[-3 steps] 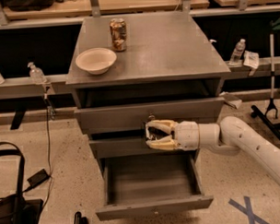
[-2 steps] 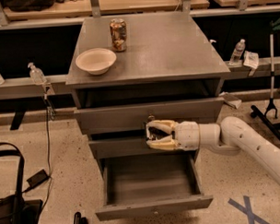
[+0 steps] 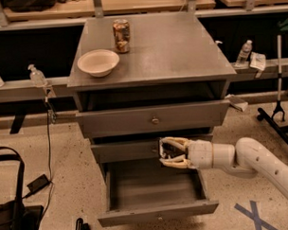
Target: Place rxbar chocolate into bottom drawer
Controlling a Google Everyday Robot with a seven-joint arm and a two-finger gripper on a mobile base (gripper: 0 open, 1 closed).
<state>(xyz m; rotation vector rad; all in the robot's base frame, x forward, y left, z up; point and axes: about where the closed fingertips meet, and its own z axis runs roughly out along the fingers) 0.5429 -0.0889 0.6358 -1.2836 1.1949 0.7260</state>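
The bottom drawer (image 3: 138, 215) is pulled out, and its grey inside shows nothing in it. My gripper (image 3: 165, 153) hangs level over the drawer's back right part, in front of the middle drawer front (image 3: 126, 150). Its pale fingers (image 3: 173, 142) are closed on a thin dark thing, the rxbar chocolate (image 3: 170, 153), which is mostly hidden between them. My white arm (image 3: 249, 156) comes in from the right.
A brown patterned can (image 3: 121, 35) and a white bowl (image 3: 98, 62) stand on the cabinet top (image 3: 179, 49). The top drawer (image 3: 153, 119) is slightly open. A black bag (image 3: 12, 211) and cables lie on the floor at the left. A blue tape cross (image 3: 254, 215) marks the floor at the right.
My gripper has moved down and slightly right, from the gap between the top and middle drawers to in front of the middle drawer front, above the open bottom drawer.
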